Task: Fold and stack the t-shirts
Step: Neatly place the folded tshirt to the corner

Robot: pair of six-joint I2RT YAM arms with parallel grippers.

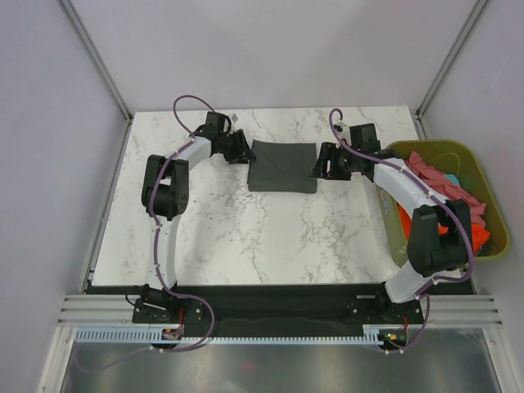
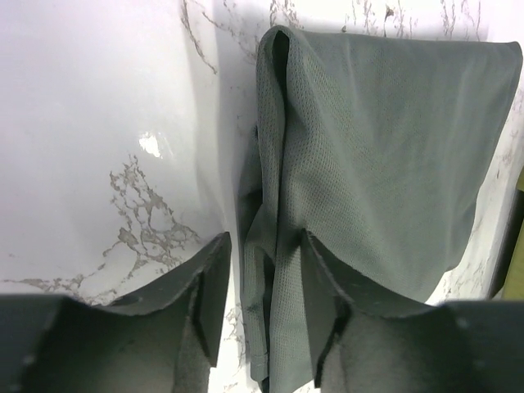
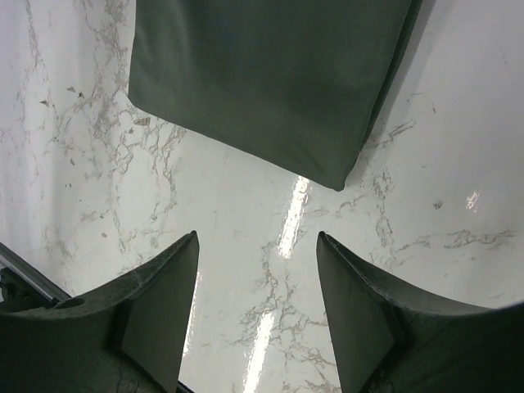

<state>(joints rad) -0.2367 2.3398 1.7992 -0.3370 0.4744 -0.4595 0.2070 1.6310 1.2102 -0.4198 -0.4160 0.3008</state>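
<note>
The marble table [image 1: 246,237] carries everything. At its 3 o'clock edge the olive bin [image 1: 434,145] keeps the pink [image 1: 434,176] and orange [image 1: 405,225] t-shirts waiting. Toward 12 o'clock lies the charcoal t-shirt [image 1: 283,166], folded to a rectangle, probably placed as the base of the stack. The left gripper [image 2: 264,246], at the shirt's 9 o'clock, is spread and straddles its loose rumpled edge without pinching, likely to tidy it. The right gripper [image 3: 255,246], at 3 o'clock, is spread over bare marble just short of the cloth. No brand or writing is readable
</note>
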